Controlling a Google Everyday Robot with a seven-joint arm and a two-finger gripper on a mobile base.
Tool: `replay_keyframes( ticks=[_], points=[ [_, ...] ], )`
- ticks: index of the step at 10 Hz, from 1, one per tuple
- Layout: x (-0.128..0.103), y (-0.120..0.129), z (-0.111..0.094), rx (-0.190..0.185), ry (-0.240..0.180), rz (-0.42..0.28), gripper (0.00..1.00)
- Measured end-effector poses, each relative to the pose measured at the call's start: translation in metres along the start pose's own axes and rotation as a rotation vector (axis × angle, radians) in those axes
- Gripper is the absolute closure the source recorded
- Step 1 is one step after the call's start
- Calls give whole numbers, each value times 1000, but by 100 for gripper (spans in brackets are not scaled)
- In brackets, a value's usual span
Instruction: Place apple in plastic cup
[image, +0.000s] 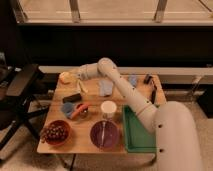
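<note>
Camera view: a small round yellowish apple (65, 77) is seen at the desk's (85, 137) far left corner, the shut jaws of the gripper (75, 76) in the air near it.

The end effector (73, 76) reaches to the desk's (85, 142) far left corner, closed in the air near the apple (65, 77); nearer the front a white plastic cup (108, 110) stands upright beside a green tray (136, 134); a purple bowl (104, 135) and a grape bowl (55, 132) sit along the front edge.
</note>
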Motion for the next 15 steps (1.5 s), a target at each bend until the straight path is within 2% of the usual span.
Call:
replay_keyframes(
  ticks=[1,6,8,10,15],
  points=[
    [-1,-12,3,27,-10,-7,100],
    [-20,-105,6,158,-49,-75,100],
    [-30,-125,12,189,-74,-85,100],
    [-42,-129,14,180,-88,-69,97],
    [-89,-124,7,133,-122,27,47]
  ],
)
